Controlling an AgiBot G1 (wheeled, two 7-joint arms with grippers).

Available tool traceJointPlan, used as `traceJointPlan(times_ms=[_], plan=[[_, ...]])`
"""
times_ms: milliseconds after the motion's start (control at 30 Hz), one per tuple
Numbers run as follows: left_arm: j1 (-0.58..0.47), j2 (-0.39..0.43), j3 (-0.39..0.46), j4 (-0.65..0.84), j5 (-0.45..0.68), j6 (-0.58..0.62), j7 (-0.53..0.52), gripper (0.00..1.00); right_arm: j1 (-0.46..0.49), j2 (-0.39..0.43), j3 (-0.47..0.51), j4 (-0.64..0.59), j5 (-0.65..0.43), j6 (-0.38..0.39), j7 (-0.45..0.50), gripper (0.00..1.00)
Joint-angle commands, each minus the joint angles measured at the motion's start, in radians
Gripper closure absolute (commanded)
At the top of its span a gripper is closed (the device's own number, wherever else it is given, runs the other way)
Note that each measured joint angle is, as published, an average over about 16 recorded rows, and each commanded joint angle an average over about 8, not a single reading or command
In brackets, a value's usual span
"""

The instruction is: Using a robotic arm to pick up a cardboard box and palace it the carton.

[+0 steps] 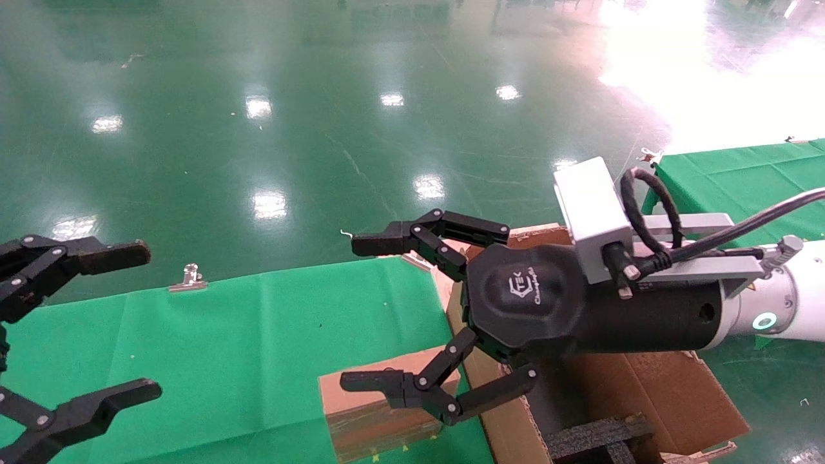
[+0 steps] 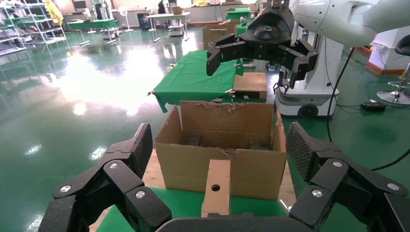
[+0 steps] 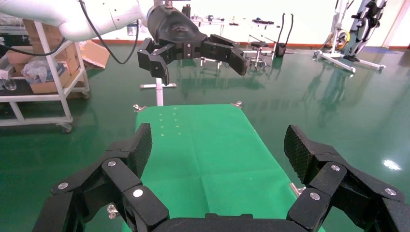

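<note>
The right claw (image 1: 377, 316) hangs in the air with its black fingers (image 1: 387, 243) spread wide apart and nothing between them. It reaches across from the robot's right, on the end of the white robotic arm (image 1: 796, 299), whose green ring light and grey camera block (image 1: 590, 212) with a looped black cable sit just behind the claw's black body. Directly beneath the claw's lower fingers, and not touched by them, the cardboard box (image 1: 380, 409) lies on the green-draped surface (image 1: 225, 348). In the left wrist view the same box (image 2: 216, 188) shows a narrow face with a round punched hole.

Below the claw's body and wrist, just beside the small box on its right, stands the carton (image 1: 670, 393), open at the top with ragged flaps and black foam (image 1: 596, 435) inside. From the left wrist view the carton (image 2: 220, 164) stands right behind the small box, and whether the two touch cannot be told. The right claw (image 2: 261, 46) hovers above it.

Well off to the left of the right claw, the left claw (image 1: 84, 325) is held above the near left part of the green surface, its fingers likewise spread wide and holding nothing. The right wrist view shows that left claw (image 3: 193, 50) raised over the far end of the green cloth (image 3: 203, 150).

A small metal clip (image 1: 188, 278) grips the cloth's far edge between the two claws. Beyond the surface lies a glossy green floor (image 1: 322, 116), and a second green-covered surface (image 1: 741, 177) stands behind the right arm.
</note>
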Motion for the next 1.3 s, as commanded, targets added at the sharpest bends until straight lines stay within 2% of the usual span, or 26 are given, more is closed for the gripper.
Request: traceJointPlan(times_ms=[33,433,467,700,733,1033,1133,1300], plan=[[0.0,0.0,0.0,0.0,0.0,0.0,0.0,0.0,0.0,0.0,0.0,0.0,0.0,0.0,0.0,0.0],[0.0,0.0,0.0,0.0,0.0,0.0,0.0,0.0,0.0,0.0,0.0,0.0,0.0,0.0,0.0,0.0],[0.0,0.0,0.0,0.0,0.0,0.0,0.0,0.07,0.0,0.0,0.0,0.0,0.0,0.0,0.0,0.0],[0.0,0.0,0.0,0.0,0.0,0.0,0.0,0.93,0.0,0.0,0.0,0.0,0.0,0.0,0.0,0.0],[0.0,0.0,0.0,0.0,0.0,0.0,0.0,0.99,0.0,0.0,0.0,0.0,0.0,0.0,0.0,0.0],[0.0,0.0,0.0,0.0,0.0,0.0,0.0,1.0,0.013,0.005,-0.016,-0.004,-0.028,-0.008,0.015,0.0],[0.0,0.0,0.0,0.0,0.0,0.0,0.0,1.0,0.05,0.009,-0.046,-0.011,-0.089,-0.021,0.037,0.0],[0.0,0.0,0.0,0.0,0.0,0.0,0.0,1.0,0.154,-0.011,-0.128,-0.039,-0.249,-0.056,0.079,0.0]])
